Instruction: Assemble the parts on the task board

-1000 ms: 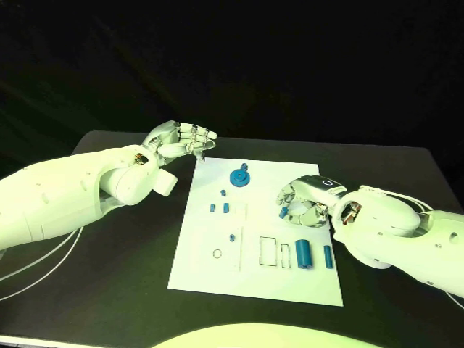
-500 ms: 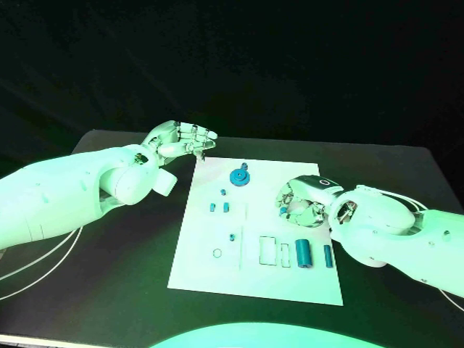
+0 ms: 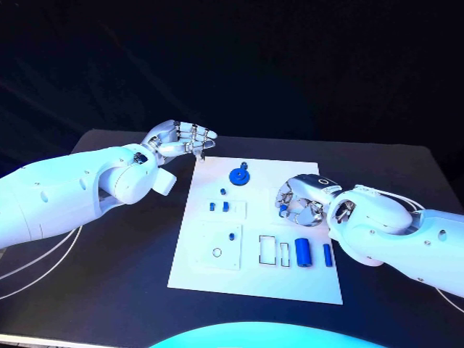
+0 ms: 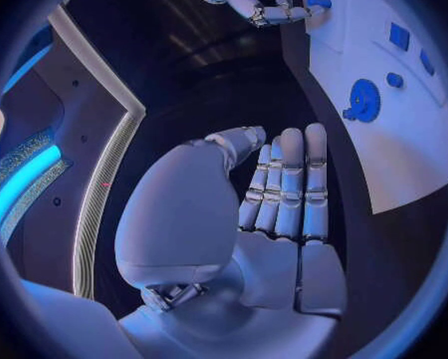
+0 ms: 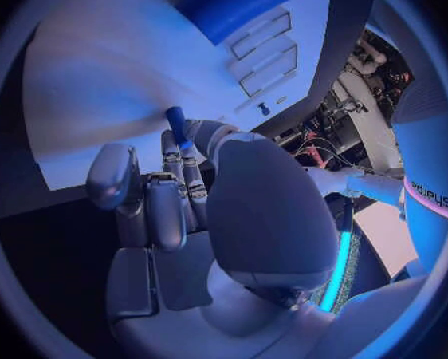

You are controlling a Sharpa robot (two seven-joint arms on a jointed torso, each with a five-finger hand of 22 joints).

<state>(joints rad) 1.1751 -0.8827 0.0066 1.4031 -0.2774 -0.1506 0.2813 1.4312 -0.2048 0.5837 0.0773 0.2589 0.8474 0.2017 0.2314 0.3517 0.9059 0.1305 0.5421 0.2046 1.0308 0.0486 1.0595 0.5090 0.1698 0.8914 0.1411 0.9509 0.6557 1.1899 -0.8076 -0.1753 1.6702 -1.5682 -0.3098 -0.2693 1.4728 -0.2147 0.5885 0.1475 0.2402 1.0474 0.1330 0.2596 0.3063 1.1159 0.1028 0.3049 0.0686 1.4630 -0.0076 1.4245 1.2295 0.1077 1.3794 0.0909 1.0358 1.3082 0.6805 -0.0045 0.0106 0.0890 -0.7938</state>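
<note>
Head view, right hand: we see the right hand (image 3: 300, 203) over the right side of the task board (image 3: 255, 279), its fingers curled around a small blue peg (image 3: 283, 210).
Head view, left hand: the left hand (image 3: 180, 140) hovers beyond the far left corner of the board, fingers drawn together, holding nothing.
Head view, other parts: a round blue gear (image 3: 238, 176) lies near the far edge; two blue cylinders (image 3: 303, 251) lie at the near right.
Left wrist view: we see the left hand's (image 4: 274, 195) fingers straight and pressed side by side, away from the board; no risk here, we judge.
Right wrist view: the peg (image 5: 176, 124) is pinched only at one end between the fingertips (image 5: 189, 147), and its free end points at the board.
Risk, slipping: the hold is short, so we think the peg can tilt or drop if it meets the board at an angle.
Risk, aiming: the hand hides the target hole from the head camera, so we fear a miss.
Risk, bumping: the loose cylinders lie near the right hand; a low sweep can roll them.
</note>
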